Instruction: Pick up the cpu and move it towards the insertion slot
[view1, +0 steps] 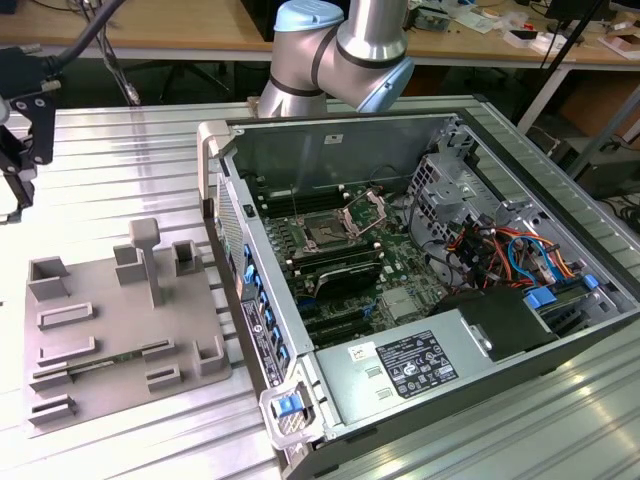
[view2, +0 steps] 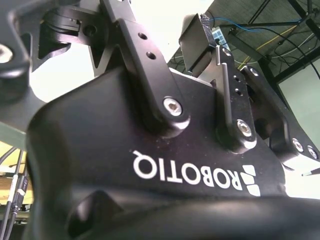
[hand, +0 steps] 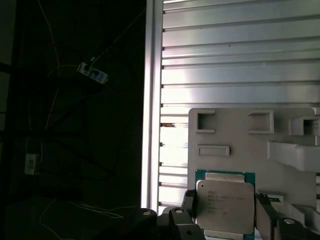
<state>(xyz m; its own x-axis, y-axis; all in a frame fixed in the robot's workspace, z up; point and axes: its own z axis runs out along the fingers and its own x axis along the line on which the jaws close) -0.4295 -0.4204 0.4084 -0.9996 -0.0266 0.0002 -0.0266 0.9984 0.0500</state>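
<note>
In the first wrist view the cpu, a flat square chip with a pale metal top and a green rim, sits between my gripper's two dark fingers, which press on its opposite edges. It hangs over the grey fixture plate. In the exterior view my gripper is raised at the far left, beside the fixture plate. The insertion slot, a square socket with a dark centre and a silver frame, lies on the motherboard inside the open computer case, far to the exterior view's right of the gripper. Its retention plate stands open.
The computer case's near wall rises between the fixture plate and the motherboard. A power supply, coloured cables and a drive cage fill the case's right side. The arm's base stands behind the case. The slatted metal table ends at an edge.
</note>
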